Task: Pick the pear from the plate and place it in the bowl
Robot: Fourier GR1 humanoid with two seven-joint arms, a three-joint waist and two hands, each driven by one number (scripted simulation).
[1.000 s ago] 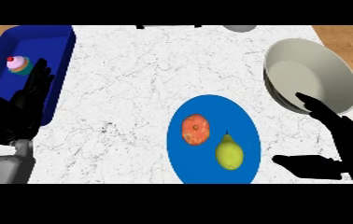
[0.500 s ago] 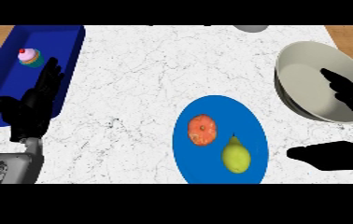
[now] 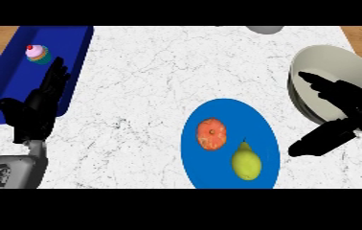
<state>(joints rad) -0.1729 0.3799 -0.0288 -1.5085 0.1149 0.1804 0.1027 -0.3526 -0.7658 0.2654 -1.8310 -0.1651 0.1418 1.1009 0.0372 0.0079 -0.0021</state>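
A yellow-green pear [image 3: 246,162] lies on the blue plate [image 3: 233,113] at the lower middle, stem pointing up, beside an orange-red fruit [image 3: 211,134]. The grey bowl [image 3: 315,71] stands at the right edge. My right hand [image 3: 338,110] is open to the right of the plate, its fingers stretched over the bowl's lower part and its thumb pointing toward the plate; it touches neither fruit. My left hand [image 3: 37,110] rests open at the left edge, fingers up.
A dark blue tray [image 3: 71,47] at the top left holds a cupcake [image 3: 37,54]. A grey round object [image 3: 264,29] shows at the top edge. White marble counter lies between the tray and the plate.
The view has shifted, so everything sits further right. My right hand has drawn its thumb closer to the plate's right edge. The pear has not moved on the plate.
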